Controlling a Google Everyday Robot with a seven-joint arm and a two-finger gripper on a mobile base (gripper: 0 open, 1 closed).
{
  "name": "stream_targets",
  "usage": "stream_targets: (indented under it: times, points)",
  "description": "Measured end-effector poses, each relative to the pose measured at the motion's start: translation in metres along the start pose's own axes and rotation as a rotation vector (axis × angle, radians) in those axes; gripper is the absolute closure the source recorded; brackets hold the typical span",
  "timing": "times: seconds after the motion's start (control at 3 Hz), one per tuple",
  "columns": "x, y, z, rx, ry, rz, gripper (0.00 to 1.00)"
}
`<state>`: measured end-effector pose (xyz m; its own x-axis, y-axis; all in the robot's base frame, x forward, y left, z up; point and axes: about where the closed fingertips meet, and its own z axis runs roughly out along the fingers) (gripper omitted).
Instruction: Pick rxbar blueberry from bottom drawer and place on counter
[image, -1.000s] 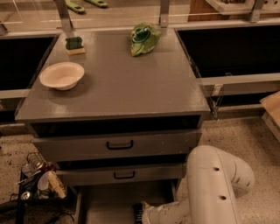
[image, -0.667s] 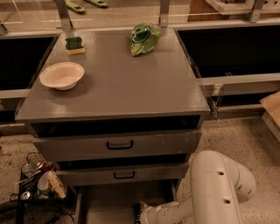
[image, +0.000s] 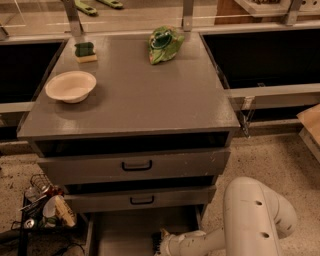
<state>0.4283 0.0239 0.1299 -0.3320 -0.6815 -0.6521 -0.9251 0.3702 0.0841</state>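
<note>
the dark navy rxbar blueberry snack bar cannot be made out; if it lies in the drawer, it is hidden at the bottom edge of the view. the bottom drawer (image: 125, 231), a shallow plain grey tray with no handle, stands pulled out below the cabinet, and its visible floor is in shadow. the dark gripper (image: 159, 243) is down inside this drawer, near its right side at the lower edge of the view. whether it is open, closed or holding anything cannot be told. behind it the thick white robot arm (image: 252, 220) bends up and over at the cabinet's right front corner.

above the open tray, the two grey drawers with black handles, the middle one (image: 165, 196) and the upper one (image: 190, 165), are shut. on the broad matte grey counter (image: 145, 95) a shallow cream bowl (image: 71, 86) sits near the left edge. a green and yellow sponge (image: 85, 51) lies behind the bowl, and a crumpled green chip bag (image: 164, 44) lies at the back, right of centre. on the speckled floor (image: 270, 155) left of the cabinet stands a wire basket of clutter (image: 42, 206).
</note>
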Motion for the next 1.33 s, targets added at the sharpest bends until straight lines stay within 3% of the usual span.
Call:
stream_targets:
  times: [0.33,1.33]
  points:
    - [-0.0016,0.0151,0.0114,-0.027,-0.019,0.002,0.0]
    - [0.0,0.0056,0.0082,-0.005,-0.029,0.036,0.0]
